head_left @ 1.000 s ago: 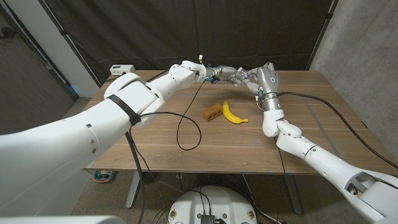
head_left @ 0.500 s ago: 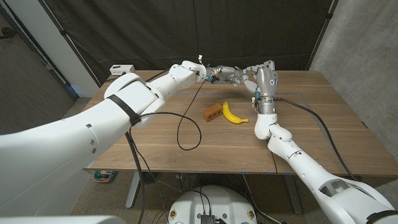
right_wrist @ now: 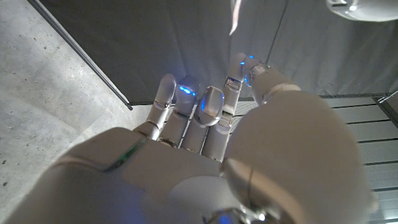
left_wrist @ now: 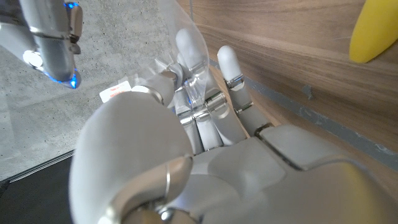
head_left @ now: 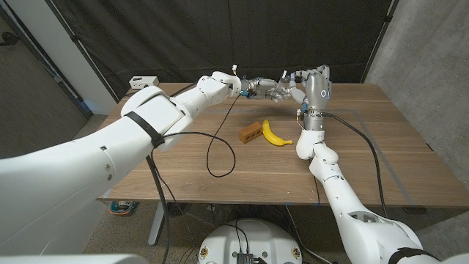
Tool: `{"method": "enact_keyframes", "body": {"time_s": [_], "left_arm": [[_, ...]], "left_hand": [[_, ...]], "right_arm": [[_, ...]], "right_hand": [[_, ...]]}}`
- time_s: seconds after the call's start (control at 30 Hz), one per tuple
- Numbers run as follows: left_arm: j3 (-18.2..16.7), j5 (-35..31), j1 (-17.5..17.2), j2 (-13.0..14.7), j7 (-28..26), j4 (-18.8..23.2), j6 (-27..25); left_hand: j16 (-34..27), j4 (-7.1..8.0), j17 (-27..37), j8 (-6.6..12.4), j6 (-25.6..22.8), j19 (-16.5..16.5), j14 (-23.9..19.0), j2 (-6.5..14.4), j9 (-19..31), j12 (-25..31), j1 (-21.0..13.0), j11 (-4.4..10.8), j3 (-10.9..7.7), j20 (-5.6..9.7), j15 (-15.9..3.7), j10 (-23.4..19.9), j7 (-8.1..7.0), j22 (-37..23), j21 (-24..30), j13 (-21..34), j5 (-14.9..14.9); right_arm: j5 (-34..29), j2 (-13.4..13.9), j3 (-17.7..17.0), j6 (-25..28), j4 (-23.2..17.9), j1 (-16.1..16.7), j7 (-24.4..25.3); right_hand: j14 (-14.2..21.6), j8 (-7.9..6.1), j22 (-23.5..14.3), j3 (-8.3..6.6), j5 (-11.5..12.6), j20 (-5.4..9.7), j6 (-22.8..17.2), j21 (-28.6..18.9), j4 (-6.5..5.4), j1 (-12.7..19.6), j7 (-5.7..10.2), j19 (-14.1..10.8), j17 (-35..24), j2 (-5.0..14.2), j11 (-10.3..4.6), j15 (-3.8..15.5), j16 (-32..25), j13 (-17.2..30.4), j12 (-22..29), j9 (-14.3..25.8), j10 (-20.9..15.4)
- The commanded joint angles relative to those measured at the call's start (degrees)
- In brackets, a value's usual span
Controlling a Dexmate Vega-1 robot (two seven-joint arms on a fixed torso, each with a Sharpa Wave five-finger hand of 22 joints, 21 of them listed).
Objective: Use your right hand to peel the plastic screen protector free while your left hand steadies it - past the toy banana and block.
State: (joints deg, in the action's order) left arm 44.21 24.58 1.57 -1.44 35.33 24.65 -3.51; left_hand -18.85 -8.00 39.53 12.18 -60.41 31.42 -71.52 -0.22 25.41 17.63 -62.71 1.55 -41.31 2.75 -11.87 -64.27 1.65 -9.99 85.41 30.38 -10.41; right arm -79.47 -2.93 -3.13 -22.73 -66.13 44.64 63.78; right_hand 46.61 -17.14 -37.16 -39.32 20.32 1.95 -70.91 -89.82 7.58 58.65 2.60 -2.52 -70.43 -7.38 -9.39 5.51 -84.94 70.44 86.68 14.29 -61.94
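— Two arms reach over one wooden table (head_left: 220,183), and they meet above its far edge. How do the hands sit?

— One left hand (head_left: 265,89) holds out level from the left arm, its fingers (left_wrist: 186,46) wrapped around one clear screen protector (left_wrist: 177,37); the curved clear sheet shows against them in the left wrist view. One right hand (head_left: 314,78) stands upright on its wrist just beside it, fingertips (right_wrist: 211,99) up and close together. Whether those fingers pinch the film or hold nothing cannot be told.

— So where is the screen protector?

— Up in the air between the two hands, beyond the toys.

— And on the table?

— One black cable (head_left: 220,158) loops across the middle. One yellow toy banana (head_left: 274,134) lies nearer the robot than the hands, with one small orange block (head_left: 250,132) just beside it on the left. One small pale box (head_left: 143,81) sits at the far left corner.
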Motion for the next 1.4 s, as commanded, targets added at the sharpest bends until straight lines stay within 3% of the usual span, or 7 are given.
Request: {"method": "enact_keyframes", "body": {"time_s": [0.03,0.13,0.17,0.4,0.83,1.13,1.4], "left_arm": [[-0.3,-0.2,-0.3,1.1,3.7,0.0,1.6],[0.1,-0.7,-0.3,1.7,4.9,0.0,2.9],[0.5,-1.2,-0.3,2.0,5.3,0.0,3.8],[2.3,-3.5,0.5,2.7,5.6,-1.1,7.9],[2.5,-4.2,1.1,2.3,8.6,-4.1,15.7],[1.8,-4.1,0.9,2.1,10.0,-4.0,16.9],[1.5,-4.2,0.6,1.7,9.3,-4.0,17.4]], "left_hand": [[0.1,0.21,0.1,0.47,-3.6,-0.1,0.1,0.3,0.1,0.0,-0.2,5.63,-0.17,6.6,-0.3,-6.1,3.19,-0.2,0.3,0.3,-0.2],[0.1,0.22,0.1,0.47,-3.6,-0.1,0.1,0.3,0.1,0.0,-0.2,5.62,-0.17,6.61,-0.3,-6.0,3.2,-0.2,0.3,0.4,-0.2],[0.1,0.25,0.1,0.49,-3.6,0.0,0.2,0.3,0.1,0.0,-0.2,5.61,-0.17,6.61,-0.29,-6.1,3.18,-0.2,0.3,0.4,-0.2],[0.2,0.23,0.1,0.47,-3.6,-0.1,0.2,0.3,0.1,-0.1,-0.2,5.61,-0.15,6.61,-0.32,-6.1,3.07,-0.2,0.2,0.3,-0.2],[0.2,0.34,0.3,0.41,-3.3,-0.4,0.5,0.4,0.2,-0.2,-0.2,5.72,-0.14,6.56,-0.27,-5.9,3.02,-0.2,0.2,0.5,-0.2],[0.3,0.34,0.3,0.39,-3.3,-0.5,0.5,0.5,0.2,-0.2,-0.2,5.67,-0.12,6.58,-0.4,-5.9,3.02,-0.2,0.2,0.4,-0.1],[0.3,0.31,0.3,0.36,-3.4,-0.5,0.5,0.5,0.1,-0.2,-0.2,5.7,-0.12,6.58,-0.41,-5.8,2.89,-0.2,0.2,0.7,-0.1]], "right_arm": [[-2.1,-5.4,-6.0,-3.9,1.2,-0.6,0.2],[4.5,-4.2,-4.6,-7.5,2.1,-0.8,0.2],[9.3,-2.3,-1.9,-7.8,2.2,-0.7,0.2],[44.6,9.5,9.8,-6.3,-9.3,4.9,-22.9],[60.7,18.6,18.5,14.3,-23.0,8.6,-24.6],[65.0,21.6,21.0,15.6,-24.5,9.0,-18.4],[72.7,26.0,22.4,9.8,-24.8,9.5,-23.8]], "right_hand": [[0.8,-0.46,-0.2,-3.44,-0.1,0.92,-1.3,-0.2,1.7,-0.8,3.22,-0.9,-0.1,1.0,-1.42,6.85,-0.3,-1.0,-0.5,0.7,2.6],[0.0,0.03,-0.1,-2.63,-2.3,0.31,0.5,-0.1,0.87,-4.0,4.26,-1.4,0.0,-0.14,-1.51,6.72,0.2,-5.6,-5.0,0.1,4.7],[-0.8,1.28,0.1,-1.82,-5.5,-0.46,4.1,0.1,0.52,-6.8,4.06,-1.2,0.0,-0.71,-1.07,6.73,0.6,-11.3,-10.1,-0.4,6.0],[-2.2,2.36,1.1,-0.33,-9.4,-1.8,8.0,0.5,0.05,-11.7,2.45,-0.3,0.9,-1.05,-0.75,6.8,3.3,-19.5,-16.5,-0.6,7.0],[-1.9,2.83,2.3,3.06,-9.2,-2.96,8.7,0.4,1.15,-11.5,0.81,-1.2,2.7,-0.58,0.73,6.87,4.0,-20.2,-16.5,-0.7,7.9],[-2.0,3.62,3.2,4.4,-9.1,-3.24,11.3,0.4,1.47,-10.7,0.04,-2.5,1.6,-0.22,1.19,6.87,4.0,-22.5,-17.8,-0.2,8.8],[0.4,1.92,4.1,6.05,-9.3,-3.74,7.2,0.4,0.42,-12.1,-0.96,-4.1,0.1,0.43,2.03,6.67,2.8,-18.3,-13.6,0.1,6.0]]}}
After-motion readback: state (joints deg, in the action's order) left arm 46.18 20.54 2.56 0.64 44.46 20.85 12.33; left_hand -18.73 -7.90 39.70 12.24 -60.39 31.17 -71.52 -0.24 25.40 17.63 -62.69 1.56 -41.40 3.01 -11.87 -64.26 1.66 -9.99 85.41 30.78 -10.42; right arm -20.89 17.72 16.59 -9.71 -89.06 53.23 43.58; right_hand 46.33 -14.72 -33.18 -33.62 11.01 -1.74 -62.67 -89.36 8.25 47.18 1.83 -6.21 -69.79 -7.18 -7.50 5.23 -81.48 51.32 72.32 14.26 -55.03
